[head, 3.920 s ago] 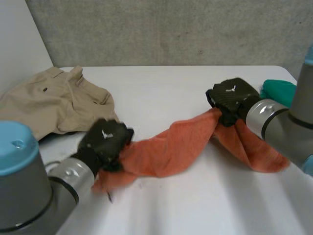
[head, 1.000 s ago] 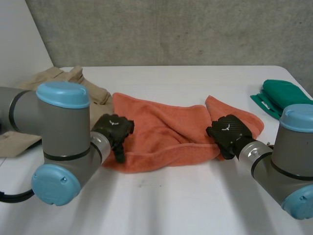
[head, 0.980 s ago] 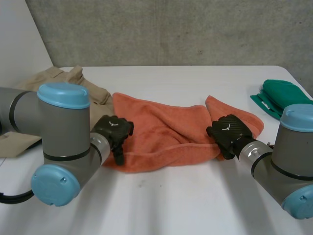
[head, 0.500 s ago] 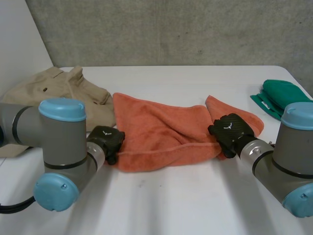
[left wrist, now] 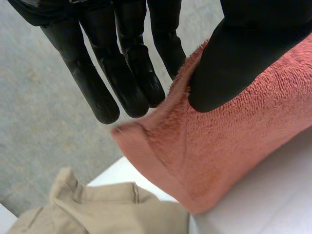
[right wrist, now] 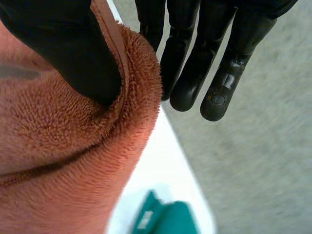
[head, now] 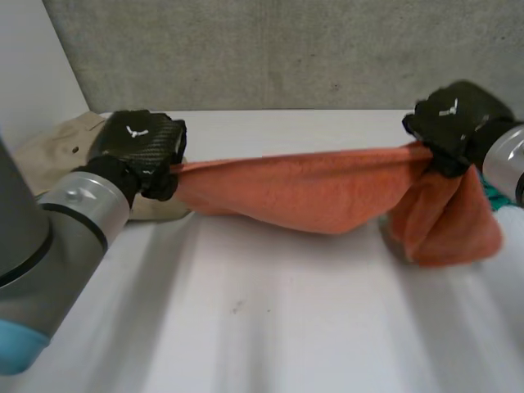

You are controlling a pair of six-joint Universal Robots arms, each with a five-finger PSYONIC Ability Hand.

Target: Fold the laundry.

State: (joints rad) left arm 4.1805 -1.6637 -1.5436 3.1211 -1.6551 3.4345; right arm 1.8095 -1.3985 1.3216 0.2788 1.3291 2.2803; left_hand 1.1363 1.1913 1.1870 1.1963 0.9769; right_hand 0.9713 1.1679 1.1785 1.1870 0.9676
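Note:
An orange towel (head: pixel 311 190) hangs stretched between my two hands above the white table (head: pixel 278 327). My left hand (head: pixel 139 147) grips its left end. In the left wrist view the thumb (left wrist: pixel 234 63) pinches the towel's edge (left wrist: pixel 219 146) against the fingers (left wrist: pixel 126 78). My right hand (head: pixel 452 123) holds the right end, with a fold of towel drooping below it. In the right wrist view the thumb (right wrist: pixel 73 58) presses the towel's thick hem (right wrist: pixel 112 126) against the fingers (right wrist: pixel 195 63).
Beige trousers (head: pixel 57 147) lie at the table's far left, just behind my left hand; they are also under the towel (left wrist: pixel 97 209) in the left wrist view. A green cloth (right wrist: pixel 165 217) lies on the table's right, behind the drooping towel end.
My left hand closed on the towel's left edge. Both hands then rose and moved apart, lifting the towel off the table and pulling it taut.

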